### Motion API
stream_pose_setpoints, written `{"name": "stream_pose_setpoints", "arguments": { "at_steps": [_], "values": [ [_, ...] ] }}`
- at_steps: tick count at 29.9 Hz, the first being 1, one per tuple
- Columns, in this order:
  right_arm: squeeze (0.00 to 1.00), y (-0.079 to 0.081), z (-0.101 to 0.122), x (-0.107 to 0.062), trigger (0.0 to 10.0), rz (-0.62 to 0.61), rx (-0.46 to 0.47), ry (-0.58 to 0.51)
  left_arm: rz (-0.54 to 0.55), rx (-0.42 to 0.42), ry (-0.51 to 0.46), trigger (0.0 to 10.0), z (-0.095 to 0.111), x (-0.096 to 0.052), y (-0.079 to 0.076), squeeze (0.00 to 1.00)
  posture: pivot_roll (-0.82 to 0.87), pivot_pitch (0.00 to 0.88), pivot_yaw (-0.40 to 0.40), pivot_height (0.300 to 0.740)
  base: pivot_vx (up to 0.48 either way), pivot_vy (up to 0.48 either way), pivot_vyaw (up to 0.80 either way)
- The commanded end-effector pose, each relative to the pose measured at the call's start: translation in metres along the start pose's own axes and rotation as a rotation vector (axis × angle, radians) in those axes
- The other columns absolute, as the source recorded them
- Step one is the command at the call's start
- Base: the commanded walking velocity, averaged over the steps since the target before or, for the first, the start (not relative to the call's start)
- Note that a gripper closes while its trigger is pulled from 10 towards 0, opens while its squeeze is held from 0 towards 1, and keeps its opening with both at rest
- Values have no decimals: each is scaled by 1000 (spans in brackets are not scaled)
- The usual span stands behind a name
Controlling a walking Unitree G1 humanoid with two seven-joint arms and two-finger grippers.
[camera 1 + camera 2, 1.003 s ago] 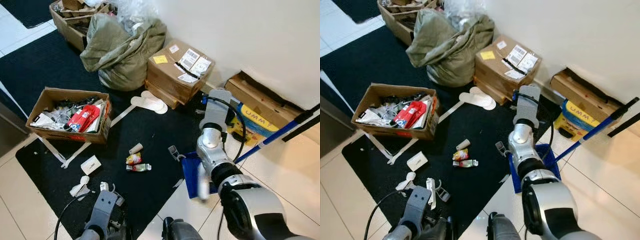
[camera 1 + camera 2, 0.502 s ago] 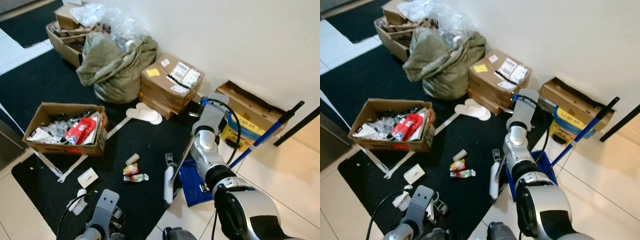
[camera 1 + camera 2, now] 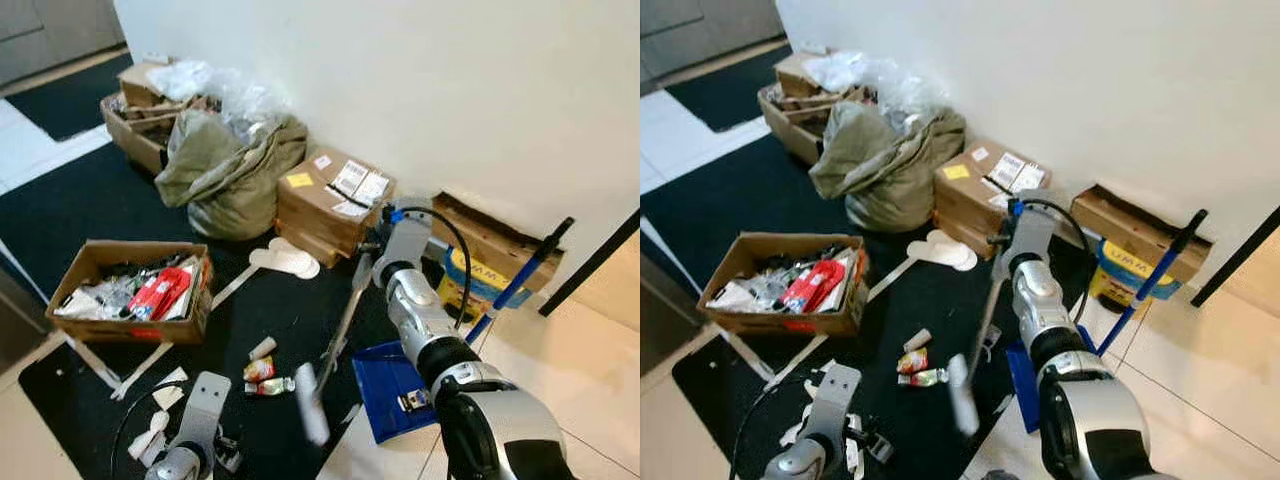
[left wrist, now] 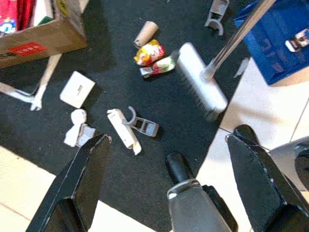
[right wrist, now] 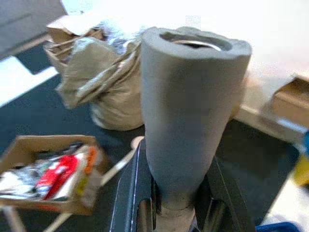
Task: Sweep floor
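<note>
- The right gripper (image 5: 169,203) is clamped on the grey foam grip (image 5: 190,111) at the top of the broom (image 3: 335,345), up by the taped box (image 3: 330,195).
- The broom's shaft slants down from that grip toward the robot; its white head (image 4: 200,79) sits on the black mat (image 3: 100,190), just beside the litter.
- The litter (image 4: 152,53), a tube, a wrapper and a roll, lies on the head's left, away from the blue dustpan (image 3: 395,385).
- The dustpan rests at the mat's edge, right of the head, so I judge the sweep must run rightward.
- The left gripper (image 4: 169,164) hangs low over the mat, fingers (image 4: 79,179) spread wide, holding nothing.
</note>
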State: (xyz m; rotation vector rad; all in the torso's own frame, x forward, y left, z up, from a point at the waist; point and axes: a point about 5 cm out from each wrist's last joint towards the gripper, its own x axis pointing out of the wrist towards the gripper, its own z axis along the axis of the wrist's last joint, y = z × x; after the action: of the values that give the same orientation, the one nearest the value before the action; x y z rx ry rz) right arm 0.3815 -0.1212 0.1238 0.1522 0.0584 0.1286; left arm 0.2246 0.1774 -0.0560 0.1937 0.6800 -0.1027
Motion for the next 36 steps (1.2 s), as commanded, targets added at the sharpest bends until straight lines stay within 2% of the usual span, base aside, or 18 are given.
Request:
{"name": "stream_pose_setpoints", "arguments": {
  "at_steps": [1,4,6,10,12,13,16,19,21,29,36],
  "values": [
    [0,-1,5,-1,10000,20,37,-31,30,-28,63,10000,-13,-4,5,0,-88,40,14,740,0,0,0],
    [0,-1,-2,-1,10000,41,43,26,35,-37,66,10000,-14,-4,5,0,-86,34,7,740,0,0,0],
    [0,2,-13,-3,10000,102,94,116,43,-52,70,10000,-14,-4,5,0,-85,31,4,740,0,0,0],
    [0,3,-10,-5,10000,131,17,61,53,-78,77,10000,-15,-4,4,0,-76,23,-7,740,0,0,0],
    [0,3,-10,-5,10000,131,17,61,53,-78,77,10000,-15,-4,4,0,-76,23,-7,740,0,0,0],
    [0,7,-10,-5,10000,170,10,51,54,-82,80,10000,-16,-4,4,0,-71,17,-7,740,0,0,0],
    [0,14,-10,-6,10000,228,21,38,49,-82,91,10000,-19,-5,3,0,-69,17,-3,740,0,0,0],
    [0,14,-10,-6,10000,228,21,38,49,-82,91,10000,-19,-5,3,0,-69,17,-3,740,0,0,0],
    [0,18,-12,-10,10000,273,41,19,40,-82,110,10000,-25,-8,2,0,-69,15,-4,740,0,0,0],
    [0,17,-12,-12,10000,316,80,14,15,-66,143,10000,-33,-10,-2,0,-78,0,-7,740,0,0,0],
    [0,19,-12,-13,10000,328,55,14,-1,-55,180,10000,-41,-13,-7,0,-97,0,-7,740,0,0,-675]
  ]
}}
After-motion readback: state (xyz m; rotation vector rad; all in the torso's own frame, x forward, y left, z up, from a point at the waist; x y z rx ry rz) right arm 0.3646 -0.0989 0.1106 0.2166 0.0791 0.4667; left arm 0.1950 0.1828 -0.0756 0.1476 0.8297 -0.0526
